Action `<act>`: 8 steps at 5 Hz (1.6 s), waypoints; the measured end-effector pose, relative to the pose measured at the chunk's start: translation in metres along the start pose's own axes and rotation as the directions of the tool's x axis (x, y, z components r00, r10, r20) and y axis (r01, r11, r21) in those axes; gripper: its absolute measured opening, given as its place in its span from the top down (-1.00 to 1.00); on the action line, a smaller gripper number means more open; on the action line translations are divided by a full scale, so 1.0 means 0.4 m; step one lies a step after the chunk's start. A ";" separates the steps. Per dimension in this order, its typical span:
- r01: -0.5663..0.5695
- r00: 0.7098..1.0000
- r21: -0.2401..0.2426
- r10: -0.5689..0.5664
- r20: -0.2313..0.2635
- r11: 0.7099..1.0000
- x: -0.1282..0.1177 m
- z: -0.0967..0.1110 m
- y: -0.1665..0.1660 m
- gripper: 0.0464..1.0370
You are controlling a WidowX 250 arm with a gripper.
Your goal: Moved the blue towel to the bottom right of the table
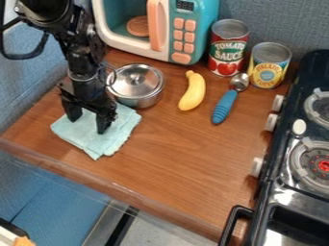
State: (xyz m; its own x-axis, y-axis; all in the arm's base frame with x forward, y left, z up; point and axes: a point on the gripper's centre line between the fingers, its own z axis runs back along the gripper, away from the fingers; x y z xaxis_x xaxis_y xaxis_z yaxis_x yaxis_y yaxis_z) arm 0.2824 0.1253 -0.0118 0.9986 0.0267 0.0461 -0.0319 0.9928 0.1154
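The gripper point(88, 126) hangs at the left of the wooden table, pointing down over the light blue towel point(103, 141). Its two fingers stand apart, with their tips at the cloth. Spread nearly flat, the towel lies near the table's left front edge, just in front of the metal pot. Part of its upper area is hidden behind the gripper. I cannot tell whether the fingertips touch the cloth.
Beside the towel stands a lidded metal pot point(136, 85). A yellow banana point(193, 91) and a blue-handled spoon point(225, 105) lie right of it. Two cans point(228, 48) and a toy microwave point(186, 33) line the back. The stove point(302, 144) borders the table's right side.
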 end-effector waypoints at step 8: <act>-0.039 0.993 -0.085 0.048 0.106 0.996 0.017 0.184 -0.375 -0.93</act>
State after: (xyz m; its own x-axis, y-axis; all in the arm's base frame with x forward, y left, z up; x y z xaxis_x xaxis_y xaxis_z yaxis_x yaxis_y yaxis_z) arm 0.2910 -0.0322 0.0443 0.9858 0.0622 0.1561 -0.0675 0.9973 0.0286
